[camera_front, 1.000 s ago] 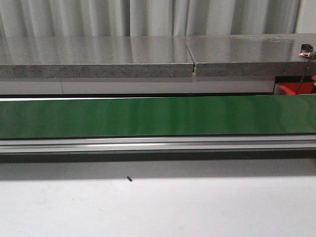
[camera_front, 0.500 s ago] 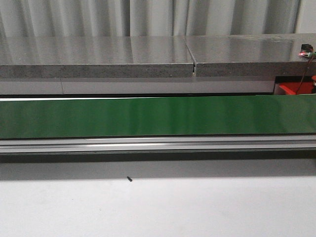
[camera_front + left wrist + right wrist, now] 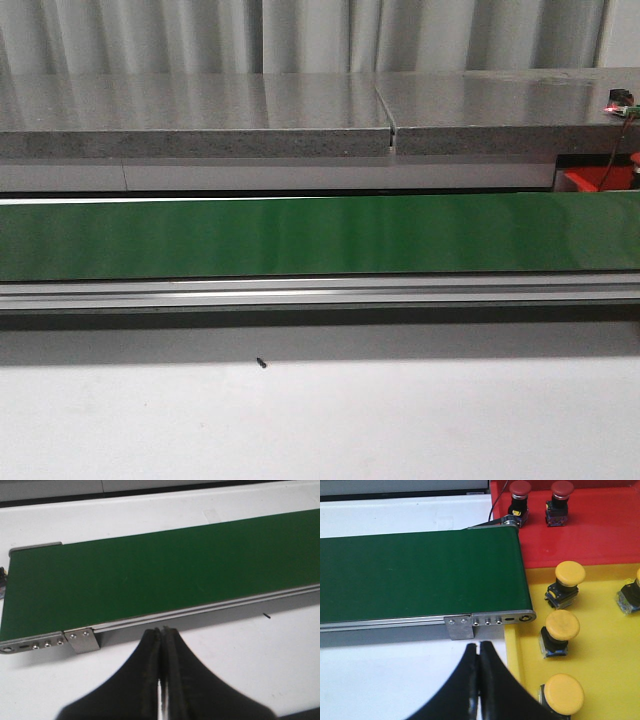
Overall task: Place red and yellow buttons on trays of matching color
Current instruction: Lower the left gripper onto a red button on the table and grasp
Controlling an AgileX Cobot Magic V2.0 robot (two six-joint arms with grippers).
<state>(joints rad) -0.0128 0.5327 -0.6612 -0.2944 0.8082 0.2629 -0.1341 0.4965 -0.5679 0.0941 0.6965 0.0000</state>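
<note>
In the front view a long green conveyor belt (image 3: 320,236) runs across the scene on a silver metal rail (image 3: 320,293), with a white table (image 3: 320,420) in the foreground and a grey stone-like counter (image 3: 250,115) behind it; a tiny dark speck (image 3: 261,363) lies on the table, a small circuit board (image 3: 621,103) with a red light sits at the counter's far right end, and only a corner of the red tray (image 3: 600,179) peeks out below it. No arm shows in this view. In the left wrist view the left gripper (image 3: 163,645) hangs over the white table just beside the belt's near edge, its black fingers pressed together with nothing between them. In the right wrist view the right gripper (image 3: 479,655) is likewise clenched and empty, near the belt's end bracket. Beside that end lies the red tray (image 3: 600,535), holding two red buttons (image 3: 521,495) (image 3: 559,495), and touching it the yellow tray (image 3: 610,645), holding at least four yellow buttons (image 3: 569,577) (image 3: 561,630) (image 3: 563,695) (image 3: 631,592), the last one cut off at the frame edge.
</note>
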